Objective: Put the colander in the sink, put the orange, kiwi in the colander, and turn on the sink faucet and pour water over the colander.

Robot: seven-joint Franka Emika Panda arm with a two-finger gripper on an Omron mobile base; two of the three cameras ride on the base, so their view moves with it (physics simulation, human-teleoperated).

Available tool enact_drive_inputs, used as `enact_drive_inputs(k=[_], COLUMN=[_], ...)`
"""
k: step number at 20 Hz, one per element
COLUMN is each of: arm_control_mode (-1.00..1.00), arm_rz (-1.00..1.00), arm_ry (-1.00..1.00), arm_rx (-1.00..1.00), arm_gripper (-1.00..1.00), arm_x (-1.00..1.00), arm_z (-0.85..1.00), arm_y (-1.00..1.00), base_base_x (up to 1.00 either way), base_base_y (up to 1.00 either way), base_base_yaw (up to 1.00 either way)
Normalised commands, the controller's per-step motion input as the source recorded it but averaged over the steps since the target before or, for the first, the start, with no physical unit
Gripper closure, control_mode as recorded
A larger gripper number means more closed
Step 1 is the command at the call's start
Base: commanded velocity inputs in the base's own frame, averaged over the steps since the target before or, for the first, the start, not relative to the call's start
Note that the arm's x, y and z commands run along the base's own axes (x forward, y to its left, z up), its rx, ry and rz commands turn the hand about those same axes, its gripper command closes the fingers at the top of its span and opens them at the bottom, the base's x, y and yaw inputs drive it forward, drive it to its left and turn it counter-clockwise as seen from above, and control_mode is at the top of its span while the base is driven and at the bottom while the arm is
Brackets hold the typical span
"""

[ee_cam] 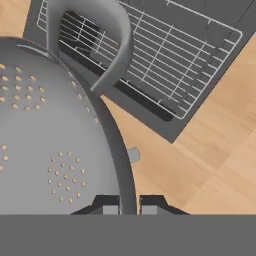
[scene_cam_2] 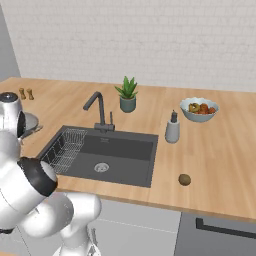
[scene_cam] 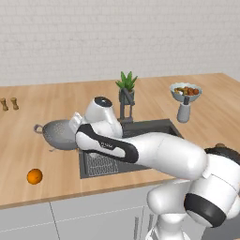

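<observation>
The grey perforated colander point(scene_cam: 55, 133) is at the counter just left of the sink point(scene_cam: 154, 127); whether it rests on the wood I cannot tell. My gripper point(ee_cam: 129, 205) is shut on its rim, close to one loop handle point(ee_cam: 112, 45), with the colander's bowl point(ee_cam: 45, 150) to the left. The orange point(scene_cam: 34, 176) lies on the counter near the front edge, left of the sink. To the right of the sink point(scene_cam_2: 117, 150) lies the kiwi point(scene_cam_2: 184, 179). The faucet point(scene_cam_2: 98, 108) stands behind the basin with no water running.
A wire rack point(scene_cam_2: 65, 147) sits in the sink's left part. Behind the sink is a potted plant point(scene_cam_2: 127, 94); to the right of the sink are a soap dispenser point(scene_cam_2: 172, 129) and a white-rimmed fruit bowl point(scene_cam_2: 199, 109). Two small shakers point(scene_cam: 9, 104) stand at the far left.
</observation>
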Motion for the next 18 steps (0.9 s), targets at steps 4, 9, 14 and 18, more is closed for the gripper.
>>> enact_drive_inputs(k=[4,9,14,18], arm_control_mode=[-1.0,-1.0,-1.0,-1.0], arm_rz=[0.0,0.0,0.0,0.0], arm_ry=[0.02,0.0,0.0,0.08], arm_rx=[0.0,0.0,0.0,0.0], arm_gripper=[1.0,1.0,1.0,1.0], arm_x=[-0.53,-0.62,-0.53,-0.32], arm_z=[0.3,0.2,0.11,0.09], arm_y=[-0.62,-0.64,-0.69,-0.71], base_base_x=[0.0,0.0,0.0,0.0], base_base_y=[0.0,0.0,0.0,0.0], base_base_yaw=[0.0,0.0,0.0,0.0])
